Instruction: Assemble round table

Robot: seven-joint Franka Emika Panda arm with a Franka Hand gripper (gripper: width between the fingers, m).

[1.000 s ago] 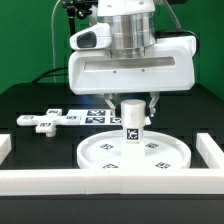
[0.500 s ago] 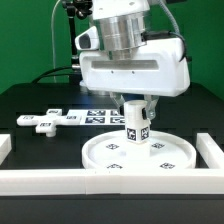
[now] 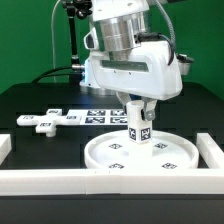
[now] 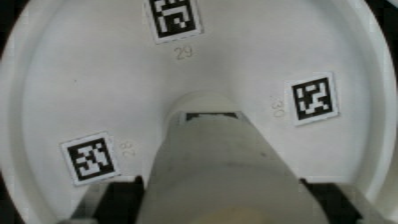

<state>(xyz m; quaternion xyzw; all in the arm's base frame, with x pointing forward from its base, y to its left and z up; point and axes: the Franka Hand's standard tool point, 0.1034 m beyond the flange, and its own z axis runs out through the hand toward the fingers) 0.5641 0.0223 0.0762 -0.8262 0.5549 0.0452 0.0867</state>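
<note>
a smooth white plastic round disc with a raised rim lies flat on a matte black table, and small black-and-white square tags dot its face. a short white cylinder leg stands upright near the disc's centre, with a tag on its side. in the exterior view, the white cross-shaped foot piece lies flat at nine o'clock from the disc, well apart from it. the thin flat marker board lies at eleven o'clock from the disc. a white border wall runs along the six o'clock side. the arm comes down from twelve o'clock, its boxy white wrist tilted a little. the gripper points down over the leg's top. in the wrist view its dark fingers press either side of the leg, the jaws narrowly apart and clamped on it, with the disc beyond
</note>
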